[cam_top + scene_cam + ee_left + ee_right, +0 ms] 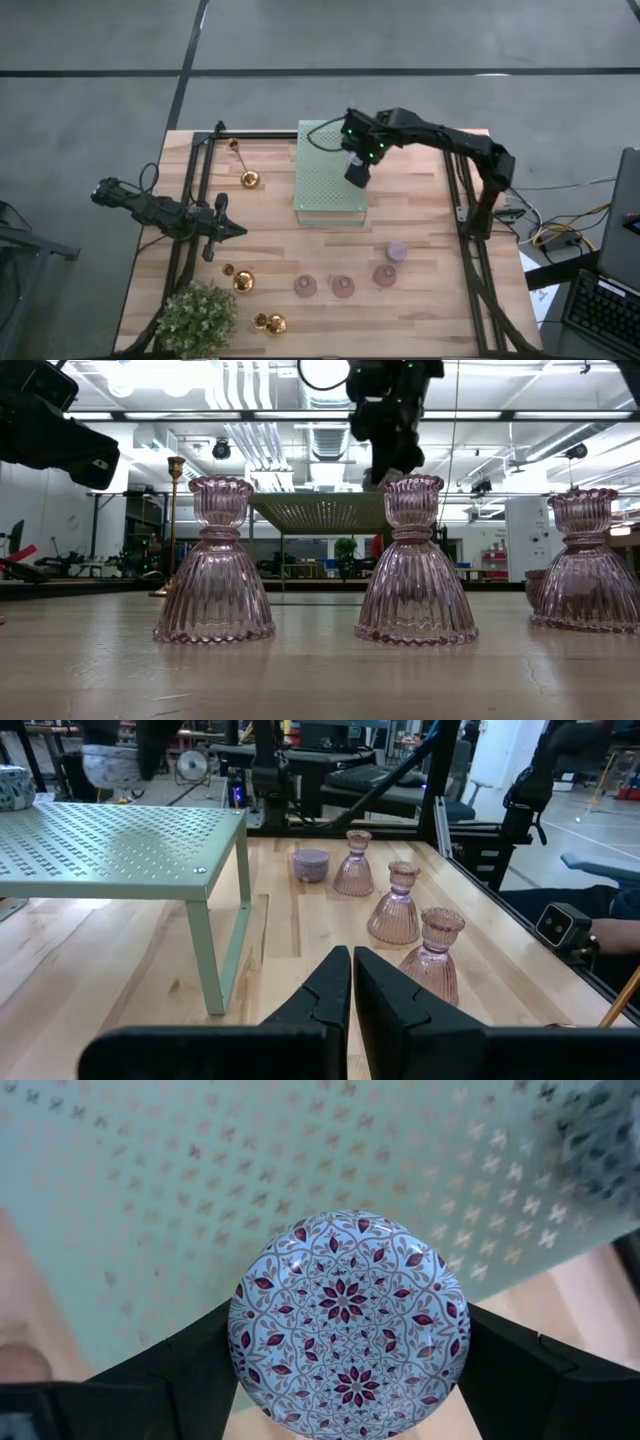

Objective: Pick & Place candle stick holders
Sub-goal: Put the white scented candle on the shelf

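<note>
My right gripper [357, 176] is over the pale green perforated rack [330, 190] and is shut on a squat blue-grey patterned holder [350, 1325]. This holder also shows in the left wrist view [110, 765]. A second patterned holder [15, 788] stands on the rack. A lavender holder [397, 251] and three pink glass holders [343, 287] stand on their bases on the table near the front. Gold holders [250, 180] stand at the left. My left gripper [235, 230] is shut and empty, level over the table's left part. My right gripper pinches the round holder between its two fingers [190, 1355] at two opposite sides of its rim [245, 1335]. The fingers come from above and point down. The holder sits level with its patterned face toward the wrist camera, above the rack's top, which it seems to clear.
A bushy potted plant [197, 315] stands at the front left corner. More gold holders [243, 282] are beside it. Black frame rails [190, 190] run along both table sides. Bare wood lies between the rack and the pink holders.
</note>
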`<state>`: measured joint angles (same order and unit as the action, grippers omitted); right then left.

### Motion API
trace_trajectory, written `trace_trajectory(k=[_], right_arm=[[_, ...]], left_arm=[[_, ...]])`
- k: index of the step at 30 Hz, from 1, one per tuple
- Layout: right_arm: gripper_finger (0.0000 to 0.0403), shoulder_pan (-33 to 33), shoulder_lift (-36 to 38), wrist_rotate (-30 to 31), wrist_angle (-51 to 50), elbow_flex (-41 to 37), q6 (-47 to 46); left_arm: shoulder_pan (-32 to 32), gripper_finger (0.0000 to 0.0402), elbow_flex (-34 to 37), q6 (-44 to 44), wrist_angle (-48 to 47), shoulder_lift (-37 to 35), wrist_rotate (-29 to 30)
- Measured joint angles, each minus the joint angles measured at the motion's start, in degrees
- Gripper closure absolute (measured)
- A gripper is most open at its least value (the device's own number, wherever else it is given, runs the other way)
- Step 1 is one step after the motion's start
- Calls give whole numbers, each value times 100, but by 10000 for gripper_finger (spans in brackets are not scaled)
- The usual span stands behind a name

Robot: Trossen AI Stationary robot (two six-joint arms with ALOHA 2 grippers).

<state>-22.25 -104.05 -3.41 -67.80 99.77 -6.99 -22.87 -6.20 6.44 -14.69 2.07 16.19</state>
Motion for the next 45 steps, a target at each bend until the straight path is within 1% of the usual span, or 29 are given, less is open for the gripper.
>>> trace_trajectory(k=[8, 21, 31, 40, 45], right_arm=[[103, -191, -419, 0, 4, 219, 159], [95, -164, -452, -9, -82, 211, 185], [80, -121, -452, -7, -62, 179, 141], [58, -53, -450, -3, -53, 174, 175], [49, -9, -408, 16, -550, 325, 288]], left_arm=[[0, 381, 0, 0, 2, 0, -1], [1, 381, 0, 0, -12, 0, 1], [1, 381, 1, 0, -16, 0, 0], [0, 381, 0, 0, -40, 0, -1], [2, 381, 0, 0, -40, 0, -1]])
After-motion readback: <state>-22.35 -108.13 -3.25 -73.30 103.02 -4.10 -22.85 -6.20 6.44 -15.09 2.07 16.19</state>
